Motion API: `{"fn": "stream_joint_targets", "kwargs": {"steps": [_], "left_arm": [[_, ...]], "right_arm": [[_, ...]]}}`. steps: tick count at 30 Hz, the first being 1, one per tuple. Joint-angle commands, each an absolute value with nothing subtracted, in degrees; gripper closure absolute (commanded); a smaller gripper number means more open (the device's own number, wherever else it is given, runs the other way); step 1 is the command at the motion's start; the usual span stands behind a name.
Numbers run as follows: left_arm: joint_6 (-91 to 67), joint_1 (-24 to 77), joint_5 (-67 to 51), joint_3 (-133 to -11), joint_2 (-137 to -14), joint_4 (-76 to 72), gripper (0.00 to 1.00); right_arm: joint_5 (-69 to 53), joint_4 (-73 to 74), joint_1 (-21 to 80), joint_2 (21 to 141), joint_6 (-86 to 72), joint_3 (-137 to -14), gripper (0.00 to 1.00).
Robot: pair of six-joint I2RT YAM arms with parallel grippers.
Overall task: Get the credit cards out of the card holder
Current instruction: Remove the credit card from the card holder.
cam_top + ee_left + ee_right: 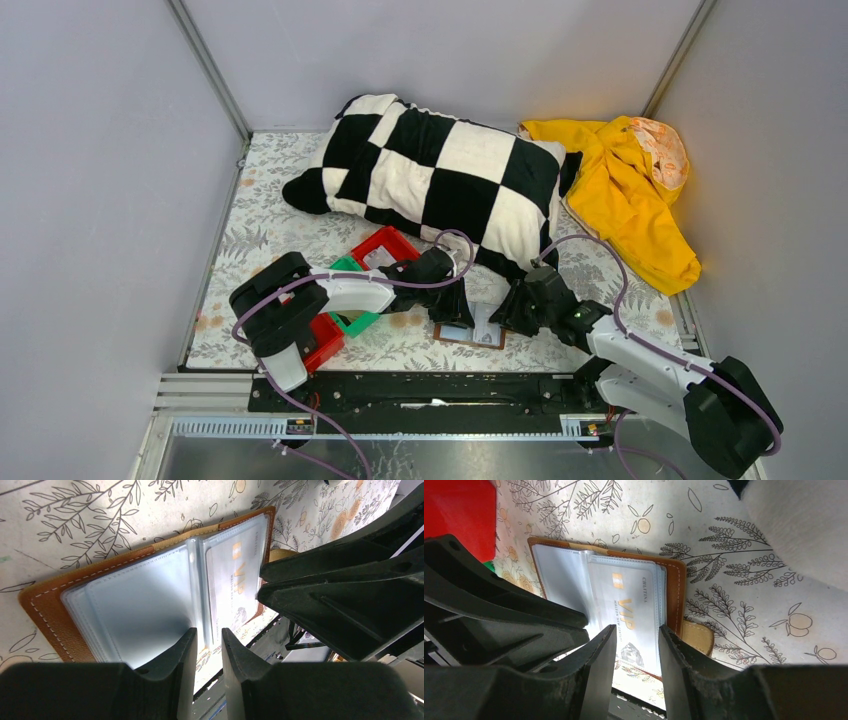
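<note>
One VIP card (631, 607) sat sleeved (none extracted yet) in the open card holder (470, 336) at the table's (262, 228) 6 o'clock; left gripper (207, 634) and right gripper (636, 631) stood over it, jaws slightly apart, grip undeterminable.

— Where can we get in around the card holder (486, 336)?
— Hardly from above: the left gripper (457, 316) and the right gripper (507, 318) crowd over it, close beside each other, leaving us only a narrow slot between.
— And behind?
— The checkered pillow (440, 175) lies near, just behind both wrists. To the left a red bin (385, 247) and the green bin (357, 322) block us. We find open floral cloth (650, 310) to the right, before the yellow garment (625, 190).
</note>
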State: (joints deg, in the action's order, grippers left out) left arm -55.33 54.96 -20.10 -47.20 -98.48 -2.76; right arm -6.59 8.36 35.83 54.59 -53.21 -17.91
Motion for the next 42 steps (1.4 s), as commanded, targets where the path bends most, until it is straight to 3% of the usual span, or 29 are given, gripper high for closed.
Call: {"fn": "stream_joint_targets", "kwargs": {"steps": [1, 14, 27, 42], "left_arm": [[-54.7, 54.6, -19.9, -46.5, -97.3, -5.3, 0.71], [-54.4, 54.6, -20.1, -46.8, -97.2, -4.7, 0.71], [-54.3, 54.7, -20.2, -47.2, -97.6, -4.1, 0.71], [-54.0, 54.7, -20.8, -48.0, -98.0, -4.0, 0.71]], "right_arm": [[-6.6, 7.9, 35.6, 54.6, -52.1, -17.5, 0.56], [-5.5, 8.7, 35.6, 49.3, -52.0, -18.9, 0.56], [-8.9, 4.3, 35.6, 56.1, -51.2, -17.8, 0.56], [-8.6, 5.2, 35.6, 54.7, -51.2, -18.2, 0.56]]}}
